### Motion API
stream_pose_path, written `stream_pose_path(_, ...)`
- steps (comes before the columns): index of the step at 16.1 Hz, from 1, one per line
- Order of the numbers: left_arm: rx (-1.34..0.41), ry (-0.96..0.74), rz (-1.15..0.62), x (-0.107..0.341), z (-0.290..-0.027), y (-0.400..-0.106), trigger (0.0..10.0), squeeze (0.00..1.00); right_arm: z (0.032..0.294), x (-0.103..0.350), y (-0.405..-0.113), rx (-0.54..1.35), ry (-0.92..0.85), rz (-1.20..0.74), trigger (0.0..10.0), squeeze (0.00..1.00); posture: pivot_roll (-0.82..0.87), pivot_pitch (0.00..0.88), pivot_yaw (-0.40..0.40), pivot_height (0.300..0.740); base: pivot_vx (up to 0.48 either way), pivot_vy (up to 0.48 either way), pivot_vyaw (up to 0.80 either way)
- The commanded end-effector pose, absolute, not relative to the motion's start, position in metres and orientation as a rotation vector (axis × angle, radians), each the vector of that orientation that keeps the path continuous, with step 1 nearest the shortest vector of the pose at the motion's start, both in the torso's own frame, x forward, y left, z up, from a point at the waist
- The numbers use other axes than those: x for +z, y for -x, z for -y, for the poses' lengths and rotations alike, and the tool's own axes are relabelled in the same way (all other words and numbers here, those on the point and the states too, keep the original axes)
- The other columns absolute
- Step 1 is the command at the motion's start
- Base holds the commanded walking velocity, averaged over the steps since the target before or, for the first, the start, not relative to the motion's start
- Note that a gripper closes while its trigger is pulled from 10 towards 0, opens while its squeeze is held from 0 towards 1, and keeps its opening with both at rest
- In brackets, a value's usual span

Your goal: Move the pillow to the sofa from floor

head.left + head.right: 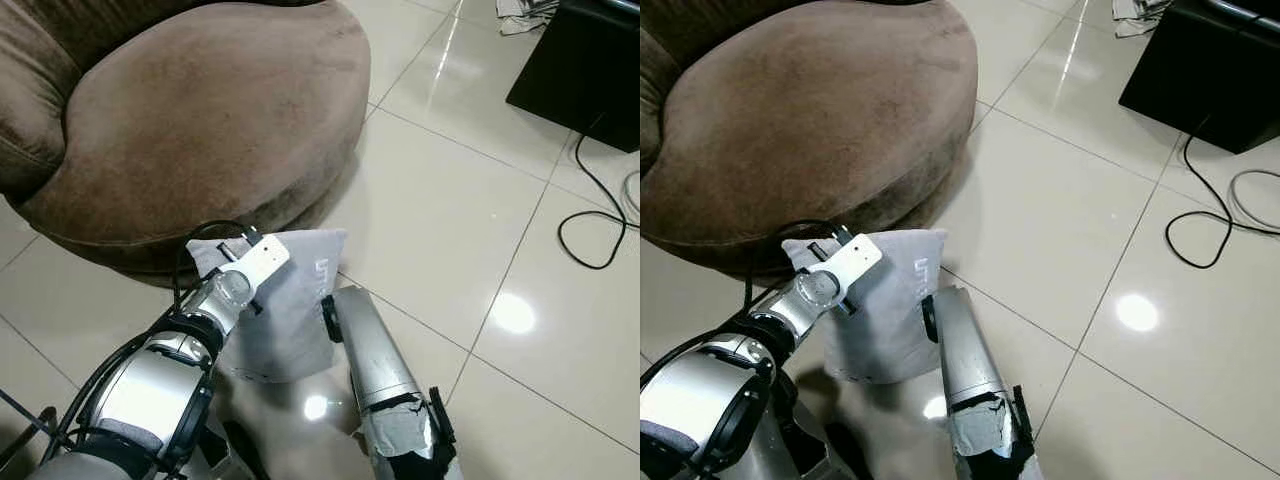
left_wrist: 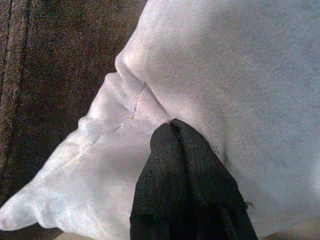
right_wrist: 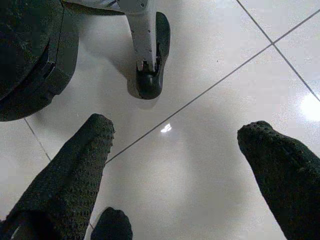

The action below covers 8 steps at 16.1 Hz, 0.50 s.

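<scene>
The pillow is being held just clear of the tiled floor, directly in front of the brown sofa, with its long axis running from the robot toward the sofa edge. The left gripper is being kept pinched together on the grey fabric near the pillow's sofa-side corner. The right gripper is being carried wide apart and empty, pointed down at bare tile; the left arm is therefore judged to be the working one, with the sofa seat lying ahead and to the left.
</scene>
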<state>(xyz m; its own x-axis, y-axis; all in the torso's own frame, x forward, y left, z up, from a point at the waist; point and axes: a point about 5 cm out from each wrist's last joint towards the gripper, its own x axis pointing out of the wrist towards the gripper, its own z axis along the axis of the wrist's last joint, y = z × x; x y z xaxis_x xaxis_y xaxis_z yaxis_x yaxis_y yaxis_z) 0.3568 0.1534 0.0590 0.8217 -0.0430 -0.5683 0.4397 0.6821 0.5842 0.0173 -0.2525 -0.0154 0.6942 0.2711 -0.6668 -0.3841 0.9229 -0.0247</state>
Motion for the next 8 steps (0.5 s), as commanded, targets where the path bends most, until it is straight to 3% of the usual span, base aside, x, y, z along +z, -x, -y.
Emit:
stream_pose_path(1, -0.293, -0.745, -0.572, 0.052, -0.152, -0.352, 0.0, 0.0, 0.255, -0.018, -0.008, 0.36, 0.159, -0.76, 10.0, 0.06, -0.6, 0.266, 0.016, 0.48, 0.0, 0.0, 0.0)
stream_pose_path(7, -0.185, -0.408, -0.423, 0.091, -0.141, -0.377, 0.0, 0.0, 0.25, -0.023, -0.013, 0.361, 0.157, -0.752, 10.0, 0.06, -0.59, 0.242, 0.029, 0.48, 0.0, 0.0, 0.0)
stream_pose_path(8, -0.168, -0.366, -0.41, 0.095, -0.142, -0.379, 10.0, 0.0, 0.249, -0.025, -0.015, 0.364, 0.155, -0.748, 10.0, 0.07, -0.58, 0.234, 0.037, 0.48, 0.0, 0.0, 0.0)
